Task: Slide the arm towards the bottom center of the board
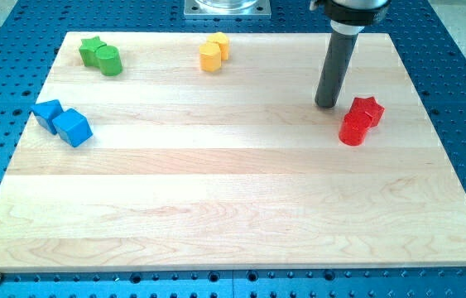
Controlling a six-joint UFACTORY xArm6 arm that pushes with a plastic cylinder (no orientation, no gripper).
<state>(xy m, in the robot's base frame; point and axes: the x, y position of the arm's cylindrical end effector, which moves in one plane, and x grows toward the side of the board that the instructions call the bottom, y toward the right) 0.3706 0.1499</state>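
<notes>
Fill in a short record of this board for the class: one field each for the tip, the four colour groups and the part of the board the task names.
my tip: view's upper right, just left of the red pair
red star and red cylinder: touching, view's right
yellow blocks: pair, top centre
green star and green cylinder: touching, top left
blue blocks: pair, left edge
board: no blocks at bottom centre

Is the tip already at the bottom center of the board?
No, my tip stands in the view's upper right, just left of the red blocks.
</notes>
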